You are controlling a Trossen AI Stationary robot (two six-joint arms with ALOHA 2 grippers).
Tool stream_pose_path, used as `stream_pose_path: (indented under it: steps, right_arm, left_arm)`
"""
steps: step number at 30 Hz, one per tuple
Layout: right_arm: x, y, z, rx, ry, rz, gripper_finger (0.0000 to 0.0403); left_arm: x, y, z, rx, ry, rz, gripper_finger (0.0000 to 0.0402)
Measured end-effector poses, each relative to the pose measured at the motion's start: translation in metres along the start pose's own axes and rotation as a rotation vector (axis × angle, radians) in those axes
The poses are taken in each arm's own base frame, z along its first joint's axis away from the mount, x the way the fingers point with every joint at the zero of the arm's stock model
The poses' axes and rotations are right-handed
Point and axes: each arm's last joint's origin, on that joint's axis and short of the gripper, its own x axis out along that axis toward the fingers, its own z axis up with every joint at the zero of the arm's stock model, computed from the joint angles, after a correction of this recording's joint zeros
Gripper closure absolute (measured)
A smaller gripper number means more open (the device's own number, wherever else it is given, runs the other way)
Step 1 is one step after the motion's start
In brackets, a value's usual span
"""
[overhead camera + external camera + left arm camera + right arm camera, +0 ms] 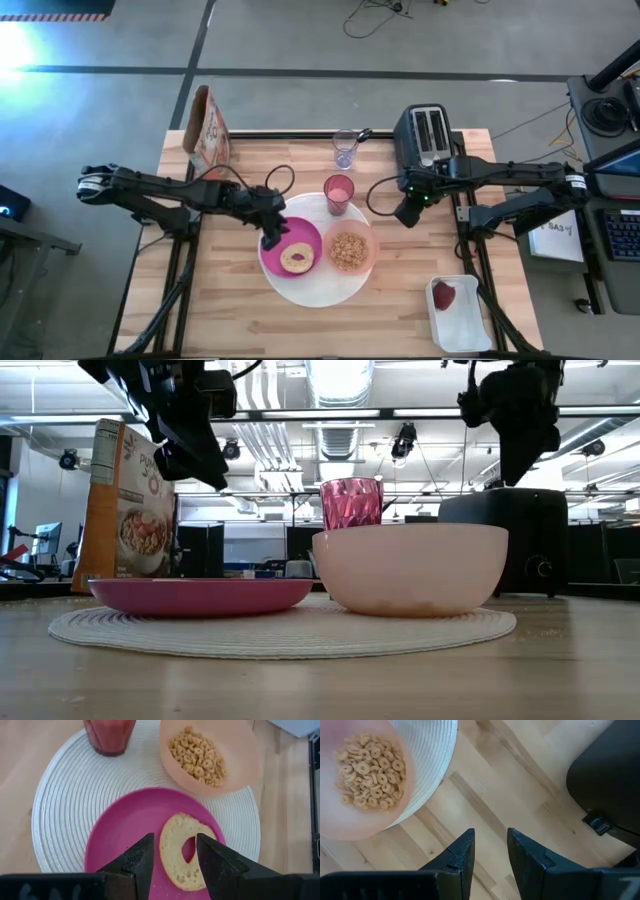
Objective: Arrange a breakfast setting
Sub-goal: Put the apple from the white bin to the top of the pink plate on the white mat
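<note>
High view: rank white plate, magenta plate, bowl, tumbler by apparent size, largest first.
1. White plate
2. Magenta plate
3. Bowl, a bit smaller than the magenta plate
4. Tumbler

All sit together at one table height, so the order should be reliable from above.

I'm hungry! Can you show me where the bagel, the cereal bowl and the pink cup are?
bagel (181,851): left wrist view, on its cut face.
cereal bowl (239,751): left wrist view, on its inner wall.
pink cup (351,503): low view, on its side.
</note>
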Motion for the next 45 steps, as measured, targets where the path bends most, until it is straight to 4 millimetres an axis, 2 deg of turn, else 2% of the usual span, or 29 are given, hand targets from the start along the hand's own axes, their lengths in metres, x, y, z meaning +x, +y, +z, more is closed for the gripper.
stream_pose_path:
  steps: [10, 14, 19, 28, 34, 45]
  right_arm:
    - [0.0, -0.001, -0.001, -0.007, 0.016, -0.005, 0.025]
    - [0.0, 0.001, -0.002, 0.052, 0.059, 0.058, 0.0236]
    - [0.0, 0.003, -0.004, 0.234, 0.103, 0.093, 0.0239]
    - [-0.001, 0.013, -0.011, 0.344, 0.182, 0.149, 0.0249]
    - [-0.003, 0.029, -0.025, 0.368, 0.211, 0.146, 0.0248]
    - [-0.011, 0.064, -0.069, 0.471, 0.278, 0.12, 0.0241]
  left_arm:
    - [0.0, 0.002, 0.003, -0.002, -0.036, 0.019, 0.0272]
    - [0.0, 0.001, 0.003, -0.019, -0.038, 0.017, 0.0272]
    - [-0.001, -0.001, 0.002, -0.055, -0.038, 0.007, 0.0272]
    - [0.005, -0.018, -0.009, -0.001, 0.017, -0.027, 0.0286]
    - [0.004, -0.028, -0.018, 0.038, 0.052, -0.045, 0.0288]
    - [-0.002, -0.031, -0.032, 0.076, 0.039, -0.09, 0.0288]
